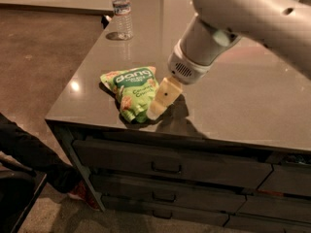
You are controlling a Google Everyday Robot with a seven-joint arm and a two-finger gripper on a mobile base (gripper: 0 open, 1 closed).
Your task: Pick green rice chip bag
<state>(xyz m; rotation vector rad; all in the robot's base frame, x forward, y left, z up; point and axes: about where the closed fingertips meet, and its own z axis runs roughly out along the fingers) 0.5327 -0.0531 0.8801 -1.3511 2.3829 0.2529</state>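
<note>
The green rice chip bag (132,90) lies flat on the grey counter (233,106), near its front left corner. It is bright green with white "dang" lettering and chip pictures. My gripper (154,111) hangs from the big pale arm that comes in from the upper right. It is low over the counter, right against the bag's right edge. One cream finger (164,97) shows, and it overlaps the bag's right side. Nothing is lifted.
A clear water bottle (122,11) stands at the counter's far left edge. Drawers with dark handles (165,168) run below the counter front. A dark shape, maybe a person's leg (29,154), is on the floor at the lower left.
</note>
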